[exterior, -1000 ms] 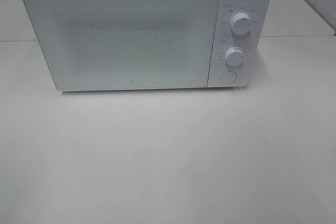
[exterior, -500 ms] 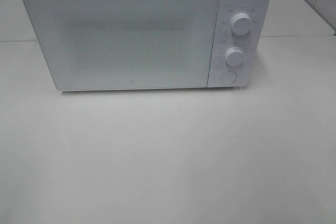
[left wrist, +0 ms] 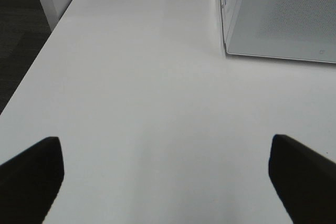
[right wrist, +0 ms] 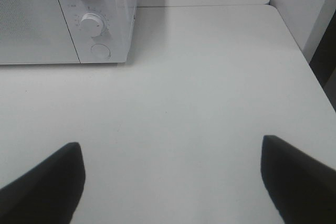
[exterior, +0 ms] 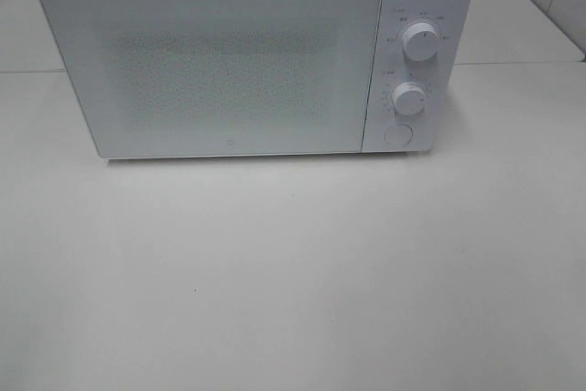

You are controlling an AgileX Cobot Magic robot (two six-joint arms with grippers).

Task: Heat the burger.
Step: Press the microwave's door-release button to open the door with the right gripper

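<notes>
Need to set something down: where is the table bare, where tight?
The table in front of the closed microwave is bare from side to side, and bare strips flank it left and right. The left pincer and right pincer, both open, hang over bare surface. Only the microwave crowds the back.

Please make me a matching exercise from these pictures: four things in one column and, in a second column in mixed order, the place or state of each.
Column one
1. microwave door
2. upper knob
3. round button
4. left claw

Column two
a. lowest on the control panel
b. open, over the table
c. shut
d. above the lower knob

Pairs: 1-c, 2-d, 3-a, 4-b
</notes>
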